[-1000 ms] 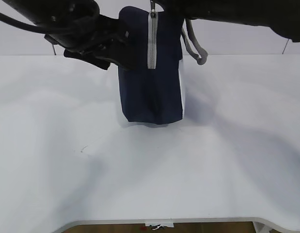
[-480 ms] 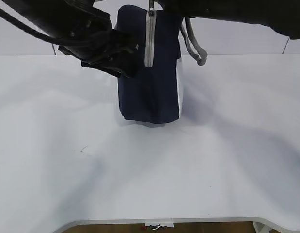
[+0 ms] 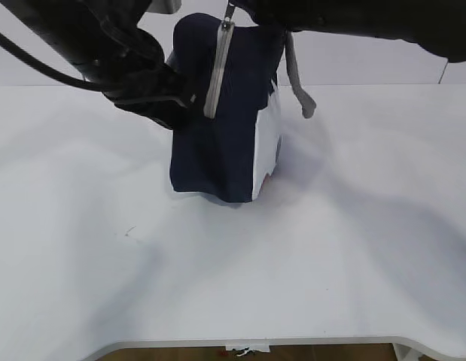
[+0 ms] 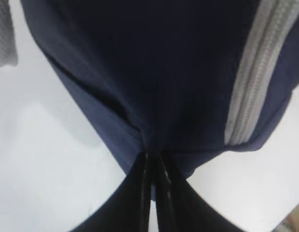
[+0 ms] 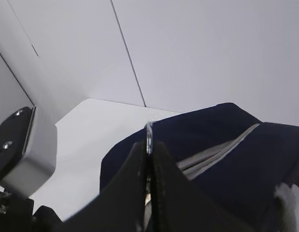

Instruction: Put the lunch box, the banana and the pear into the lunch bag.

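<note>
The lunch bag (image 3: pixel 221 143) stands on the white bench (image 3: pixel 233 263), toward the back and just left of the middle, its navy body tilted so the top leans slightly to the right. A white side panel (image 3: pixel 265 147) shows on its right face, and the grey zipper (image 3: pixel 214 71) runs down the front from the top edge. One grey webbing handle (image 3: pixel 296 75) hangs off the right shoulder of the bag, clear of the bench.

The left gripper (image 4: pixel 153 166) comes in from the upper left and meets the bag's left side about halfway up. In the left wrist view its two dark fingers lie nearly together with a fold of navy fabric pinched between them — the zipper tape passes close by on the right.

The right gripper (image 5: pixel 148 145) reaches in from the upper right above the bag's top. In the right wrist view its fingers are pressed together around a thin metal ring pull (image 5: pixel 149 131) at the upper end of the zipper, which looks like a firm pinch, though the ring is small and partly hidden.

The lunch box, the banana and the pear are not visible in any view.
</note>
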You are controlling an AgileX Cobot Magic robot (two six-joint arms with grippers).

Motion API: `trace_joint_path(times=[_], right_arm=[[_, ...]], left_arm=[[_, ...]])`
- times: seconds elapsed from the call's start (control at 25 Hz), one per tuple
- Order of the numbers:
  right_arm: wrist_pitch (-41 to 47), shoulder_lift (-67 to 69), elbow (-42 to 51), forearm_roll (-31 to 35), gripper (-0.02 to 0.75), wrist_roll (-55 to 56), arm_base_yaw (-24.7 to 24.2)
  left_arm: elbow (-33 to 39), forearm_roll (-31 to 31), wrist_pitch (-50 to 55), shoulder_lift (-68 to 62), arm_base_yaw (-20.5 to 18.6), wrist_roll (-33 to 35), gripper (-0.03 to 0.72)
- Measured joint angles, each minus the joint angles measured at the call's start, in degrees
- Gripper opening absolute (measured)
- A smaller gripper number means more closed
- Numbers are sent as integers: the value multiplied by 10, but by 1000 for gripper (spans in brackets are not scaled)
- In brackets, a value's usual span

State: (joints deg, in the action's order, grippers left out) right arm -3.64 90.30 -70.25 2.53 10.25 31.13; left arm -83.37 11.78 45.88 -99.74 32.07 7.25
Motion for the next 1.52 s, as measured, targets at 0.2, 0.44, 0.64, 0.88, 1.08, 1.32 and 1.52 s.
trace_joint_path(times=[0.2,0.44,0.64,0.88,1.08,1.32,1.52], right_arm=[[2,0,0,0,1,0,1],[2,0,0,0,1,0,1],[2,0,0,1,1,0,1],[2,3,0,14,1,0,-5],[1,6,-1,20,1,0,-20],[0,8,-1,22,1,1,-30],[-2,23,-4,26,1,1,-35]], left_arm=[[0,-56,35,11,0,13,-9],[0,-67,75,27,0,29,-9],[0,-74,105,34,0,35,-9],[0,-81,118,38,0,40,-9],[0,-81,121,47,0,44,-9],[0,-81,130,54,1,46,-9],[0,-82,143,64,1,50,-9]])
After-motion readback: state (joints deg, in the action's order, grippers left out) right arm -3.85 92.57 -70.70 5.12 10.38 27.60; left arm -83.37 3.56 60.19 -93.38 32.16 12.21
